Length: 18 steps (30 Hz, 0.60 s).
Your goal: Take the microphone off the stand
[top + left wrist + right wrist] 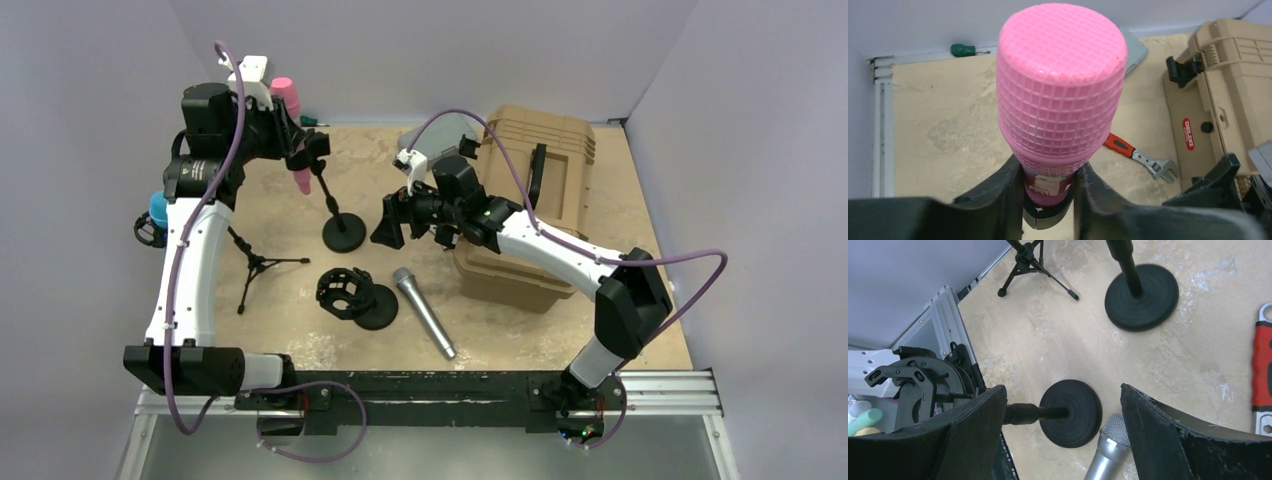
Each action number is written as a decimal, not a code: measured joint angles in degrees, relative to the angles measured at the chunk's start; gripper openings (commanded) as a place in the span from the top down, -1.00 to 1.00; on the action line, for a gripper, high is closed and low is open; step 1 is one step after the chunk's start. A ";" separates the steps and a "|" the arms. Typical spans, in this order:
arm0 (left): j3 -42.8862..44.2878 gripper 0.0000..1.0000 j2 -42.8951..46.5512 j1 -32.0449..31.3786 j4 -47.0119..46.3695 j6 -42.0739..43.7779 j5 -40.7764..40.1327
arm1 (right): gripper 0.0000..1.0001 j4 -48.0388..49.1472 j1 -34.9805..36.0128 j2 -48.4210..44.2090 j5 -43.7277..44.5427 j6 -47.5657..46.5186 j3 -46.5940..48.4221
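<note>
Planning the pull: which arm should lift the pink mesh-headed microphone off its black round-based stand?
Left: left gripper is shut on the pink mesh-headed microphone; right gripper hangs open near a silver microphone.

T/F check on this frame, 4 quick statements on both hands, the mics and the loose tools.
1. The left hand is shut on the pink microphone, just below its head. True.
2. The right hand is gripping the silver microphone. False: its jaws are open with nothing between them, and it hangs above that microphone.
3. The silver microphone lies flat on the table. True.
4. The green-handled screwdriver lies at the near edge by the arm bases. False: it lies at the far edge, against the back wall.
</note>
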State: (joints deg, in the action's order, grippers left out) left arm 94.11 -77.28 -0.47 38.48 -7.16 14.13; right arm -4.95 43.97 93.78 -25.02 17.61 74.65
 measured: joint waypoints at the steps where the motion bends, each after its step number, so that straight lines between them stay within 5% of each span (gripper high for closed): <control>1: -0.55 1.00 0.44 -0.02 -0.46 0.55 1.57 | -0.68 0.33 0.00 0.02 0.04 -0.59 0.02; 18: -11.30 1.00 8.79 -0.09 -4.61 8.41 31.63 | -0.82 11.39 -2.67 1.53 -2.67 -11.37 3.98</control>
State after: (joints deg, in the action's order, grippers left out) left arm 82.81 -68.49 -0.56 33.87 1.26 45.76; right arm 6.44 41.30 95.31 -27.68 6.24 78.63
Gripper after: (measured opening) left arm 0.362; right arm 0.900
